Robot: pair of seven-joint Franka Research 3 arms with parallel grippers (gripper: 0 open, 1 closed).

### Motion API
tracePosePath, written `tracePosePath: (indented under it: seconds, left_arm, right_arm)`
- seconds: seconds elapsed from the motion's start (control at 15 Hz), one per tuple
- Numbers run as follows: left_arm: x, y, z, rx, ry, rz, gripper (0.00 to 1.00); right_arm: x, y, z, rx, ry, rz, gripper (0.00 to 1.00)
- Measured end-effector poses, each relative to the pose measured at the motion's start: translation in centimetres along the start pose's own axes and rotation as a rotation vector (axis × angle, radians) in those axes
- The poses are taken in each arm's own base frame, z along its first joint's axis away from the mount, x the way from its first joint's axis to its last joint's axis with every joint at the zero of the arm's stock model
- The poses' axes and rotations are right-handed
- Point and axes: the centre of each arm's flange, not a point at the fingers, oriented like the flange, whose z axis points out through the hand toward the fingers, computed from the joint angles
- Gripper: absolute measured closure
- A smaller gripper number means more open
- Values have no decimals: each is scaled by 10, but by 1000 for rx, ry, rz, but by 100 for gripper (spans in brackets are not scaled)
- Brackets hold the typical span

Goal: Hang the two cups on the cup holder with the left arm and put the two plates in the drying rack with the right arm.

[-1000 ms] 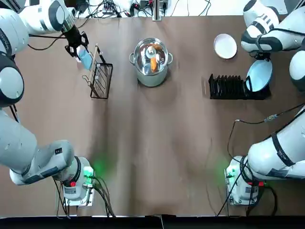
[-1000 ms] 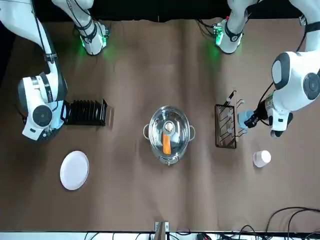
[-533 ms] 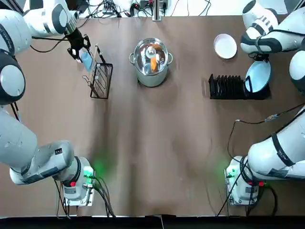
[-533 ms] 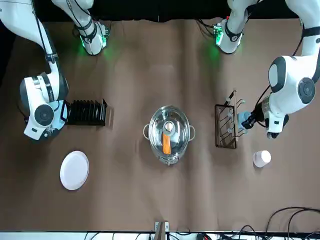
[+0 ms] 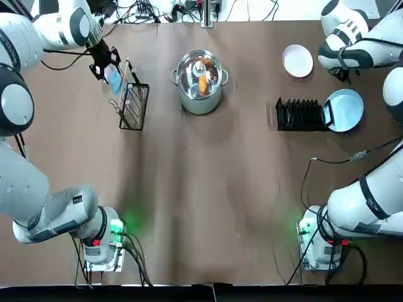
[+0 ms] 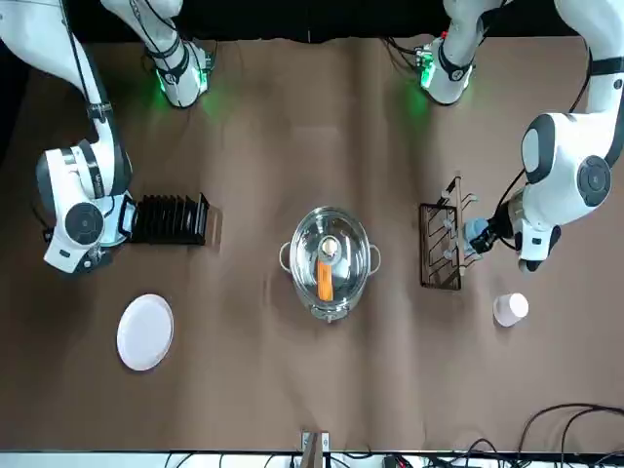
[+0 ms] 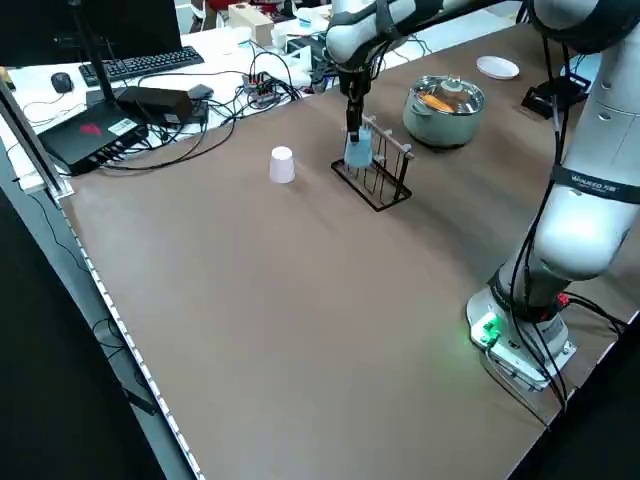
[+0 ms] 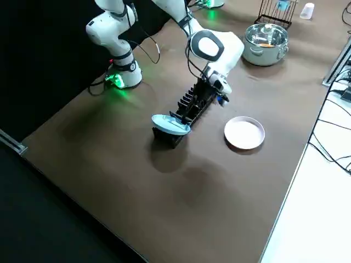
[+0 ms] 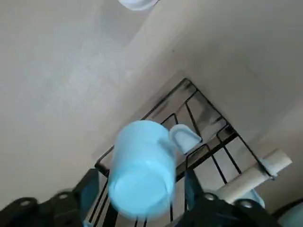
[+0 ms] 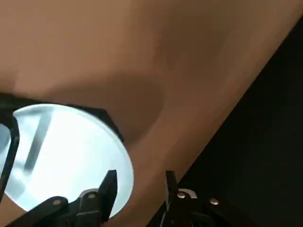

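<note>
My left gripper [image 9: 142, 194] is open around the light blue cup [image 9: 142, 165], which is against the far end of the cup holder [image 5: 132, 100], its handle by the wooden pegs. The pale pinkish-white cup [image 6: 509, 309] stands on the table beyond the holder. The light blue plate [image 5: 345, 110] leans nearly flat at the outer end of the drying rack [image 5: 302, 114]. My right gripper [image 10: 138, 182] is open just above that plate, holding nothing. The white plate [image 5: 297, 61] lies flat on the table past the rack.
A steel pot [image 5: 200, 80] with an orange item inside stands in the middle at the far side, between holder and rack. Cables run along the table's far edge. Both arm bases sit at the near edge.
The light blue plate has tipped from standing at the rack's end to lying almost flat. My right gripper has let go of it. The left gripper nudged the blue cup closer to the holder.
</note>
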Motion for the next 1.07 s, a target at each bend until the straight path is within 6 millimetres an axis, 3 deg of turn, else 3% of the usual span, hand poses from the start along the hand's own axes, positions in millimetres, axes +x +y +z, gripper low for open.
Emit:
tracePosePath:
  seconds: [0.13,0.33,0.53,0.67,0.87,1.0,1.07]
  left_arm:
    - [1,1,-6,-7,10,1,0]
    - [4,6,-28,-30,49,8,0]
    - [9,7,-55,-49,95,89,0]
    - [16,-1,-58,-21,119,201,0]
    - [46,-26,-51,33,138,360,0]
    - [73,-38,-35,49,166,468,0]
    - [88,-45,-21,55,183,513,0]
  right_arm:
    - [4,9,-14,8,38,27,52]
    - [23,7,-45,174,111,108,52]
    - [56,4,-55,392,210,209,51]
    - [78,5,-38,544,284,308,51]
    - [99,15,17,636,338,457,48]
    - [107,20,46,677,321,600,47]
    - [112,19,53,694,307,668,53]
